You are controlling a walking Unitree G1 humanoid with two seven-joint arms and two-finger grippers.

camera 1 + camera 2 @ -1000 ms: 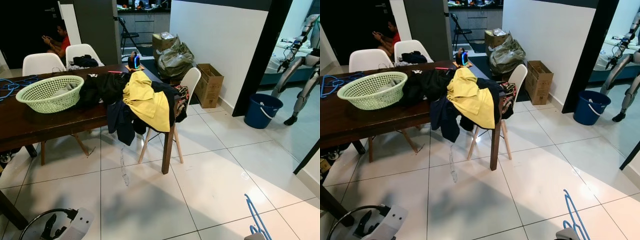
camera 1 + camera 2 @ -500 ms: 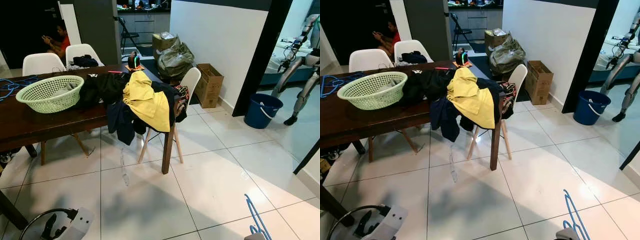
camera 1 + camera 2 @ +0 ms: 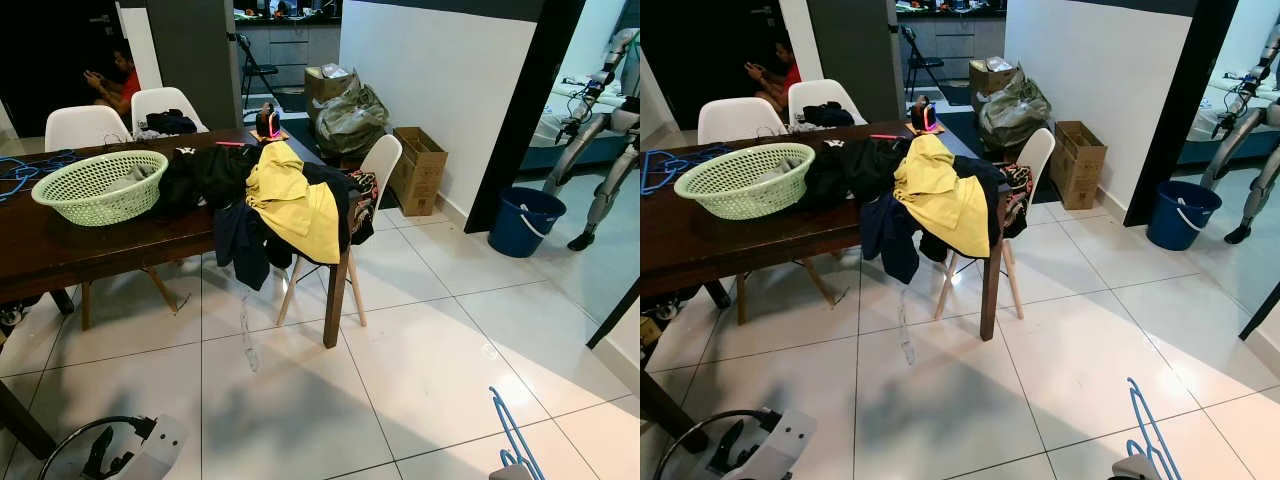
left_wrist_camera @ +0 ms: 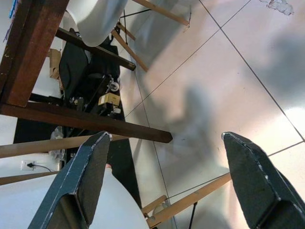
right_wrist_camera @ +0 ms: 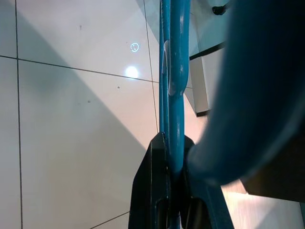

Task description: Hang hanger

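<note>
The right gripper (image 5: 167,191) has its jaws clamped on the blue hanger (image 5: 171,71), whose bar runs out between them over the tiled floor (image 3: 420,360). The left gripper (image 4: 167,181) hangs low beside the table (image 3: 60,250), jaws apart.

Basket (image 3: 100,186) and clothes (image 3: 275,197) on table (image 3: 60,250), bucket (image 3: 526,221) right.

The blue hanger (image 3: 514,437) is cut off by the near edge — its lower part unseen. Far left, a seated person (image 3: 113,82) is half hidden behind white chairs (image 3: 85,127), face indistinct.
</note>
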